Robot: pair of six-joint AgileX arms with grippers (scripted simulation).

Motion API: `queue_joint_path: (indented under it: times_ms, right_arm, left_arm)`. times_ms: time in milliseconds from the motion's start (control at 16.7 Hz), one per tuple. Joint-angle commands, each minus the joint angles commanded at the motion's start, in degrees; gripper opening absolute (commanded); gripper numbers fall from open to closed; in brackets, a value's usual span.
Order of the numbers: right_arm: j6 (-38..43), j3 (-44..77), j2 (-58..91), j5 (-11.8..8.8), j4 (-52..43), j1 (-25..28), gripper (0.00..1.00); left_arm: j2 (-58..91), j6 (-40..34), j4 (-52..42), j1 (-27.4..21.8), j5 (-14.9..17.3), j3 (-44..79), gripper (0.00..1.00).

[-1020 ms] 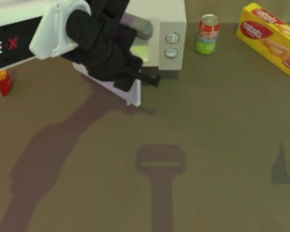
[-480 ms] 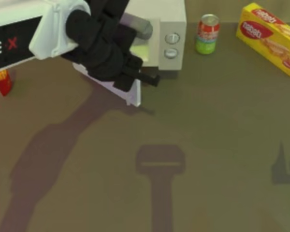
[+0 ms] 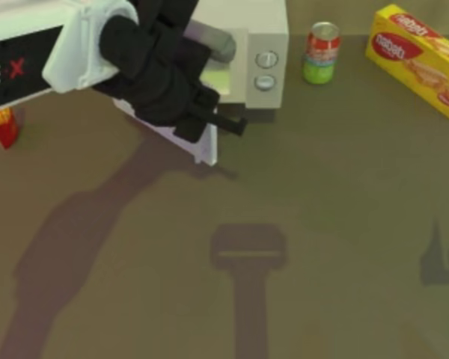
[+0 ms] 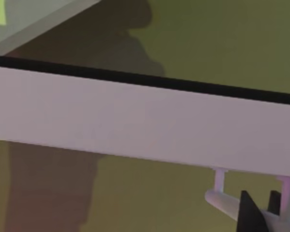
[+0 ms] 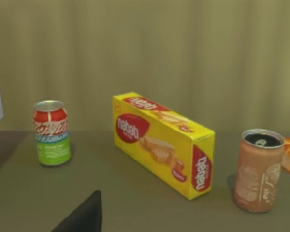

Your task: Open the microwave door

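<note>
Microwave (image 3: 258, 45) sits at the desk's far edge, left of centre, its microwave door (image 3: 198, 142) swung out toward the near side so the pale interior shows. My left gripper (image 3: 228, 123) is at the door's free edge, jaws clenched on the door handle (image 4: 227, 205). A red-green can (image 3: 321, 52) and a yellow box (image 3: 415, 56) stand toward the far right corner. My right gripper is out of the top view; I cannot tell its jaws.
</note>
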Motion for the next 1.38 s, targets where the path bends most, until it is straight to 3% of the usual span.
queue_joint_path:
  times_ms: [360, 1380]
  right_arm:
    - [0.0, 0.0, 0.0, 0.0, 0.0, 0.0, 1.00]
    - [0.0, 0.0, 0.0, 0.0, 0.0, 0.0, 1.00]
  left_arm:
    - [-2.8, 6.2, 0.3, 2.4, 3.1, -3.2, 0.00]
    - [-2.8, 6.3, 0.3, 2.4, 3.2, -3.3, 0.00]
